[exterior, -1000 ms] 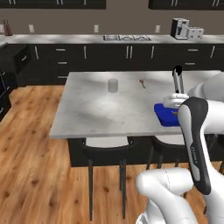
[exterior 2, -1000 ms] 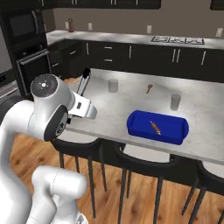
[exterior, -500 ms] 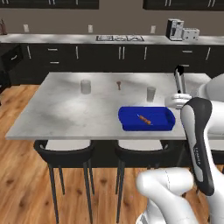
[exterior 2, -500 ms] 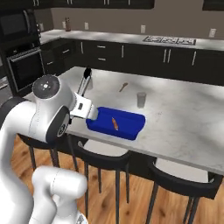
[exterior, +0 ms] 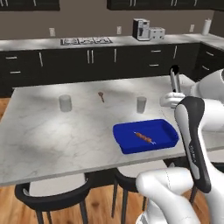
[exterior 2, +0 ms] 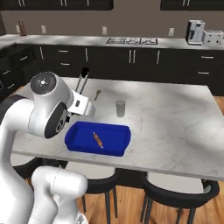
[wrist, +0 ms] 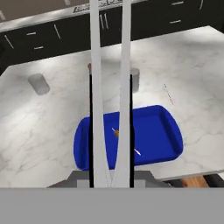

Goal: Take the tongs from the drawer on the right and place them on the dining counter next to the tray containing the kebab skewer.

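Left base view: the pale, grey-veined marbled tabletop (exterior: 52, 135) spans the middle of the frame, carrying a glossy bright blue rectangular tray (exterior: 146, 135) with a low rim at centre right; a thin kebab skewer (exterior: 143, 138) with brown-orange chunks lies inside it. The white arm rises at lower right, its forearm bent upward, and the tool (exterior: 175, 89) at right of centre holds the slim silver-grey tongs (exterior: 174, 78) upright, black end uppermost. Right base view: the tool (exterior 2: 81, 99) at left of centre grips the tongs (exterior 2: 83, 80), which tilt slightly, above the tray's (exterior 2: 78, 135) far left corner; a small brown wooden spoon (exterior 2: 97, 94) lies beyond. Hand view: the two smooth metal arms of the tongs (wrist: 97, 87) run from bottom centre to the top edge, clamped between the dark fingers (wrist: 91, 131), over the tray (wrist: 168, 135).
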Motion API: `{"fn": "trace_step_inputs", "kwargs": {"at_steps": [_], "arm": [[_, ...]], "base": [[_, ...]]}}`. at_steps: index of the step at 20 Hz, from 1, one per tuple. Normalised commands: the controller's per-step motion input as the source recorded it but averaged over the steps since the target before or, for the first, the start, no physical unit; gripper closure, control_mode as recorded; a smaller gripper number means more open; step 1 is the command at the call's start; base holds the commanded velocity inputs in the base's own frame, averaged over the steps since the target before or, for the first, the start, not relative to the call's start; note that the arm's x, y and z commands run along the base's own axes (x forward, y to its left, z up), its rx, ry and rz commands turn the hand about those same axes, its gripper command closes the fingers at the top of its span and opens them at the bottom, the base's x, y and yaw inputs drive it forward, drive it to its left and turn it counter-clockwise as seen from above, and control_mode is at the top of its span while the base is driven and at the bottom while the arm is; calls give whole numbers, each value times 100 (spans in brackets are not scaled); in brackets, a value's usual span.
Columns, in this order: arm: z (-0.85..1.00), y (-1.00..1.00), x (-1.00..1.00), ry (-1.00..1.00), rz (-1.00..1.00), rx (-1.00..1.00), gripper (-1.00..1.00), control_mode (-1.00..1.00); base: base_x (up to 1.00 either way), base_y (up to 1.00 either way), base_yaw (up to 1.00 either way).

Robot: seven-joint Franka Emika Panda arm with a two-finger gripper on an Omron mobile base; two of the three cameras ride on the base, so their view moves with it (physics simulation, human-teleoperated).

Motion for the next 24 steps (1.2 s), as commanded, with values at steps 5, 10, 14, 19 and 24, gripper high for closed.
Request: {"fn": "trace_step_inputs", "kwargs": {"at_steps": [5, 10, 14, 19, 24], "arm": [[0, 0, 0, 0, 0, 0, 100, 100], [-4, -27, 4, 2, 1, 3, 100, -100], [-9, -69, 5, 5, 9, 5, 100, -100], [-33, -74, 8, 19, 13, -3, 100, -100], [-57, -61, 42, 45, 7, -7, 100, -100]], "base": [[64, 1, -43], [24, -10, -5], [0, 0, 0], [0, 0, 0], [0, 0, 0]]}}
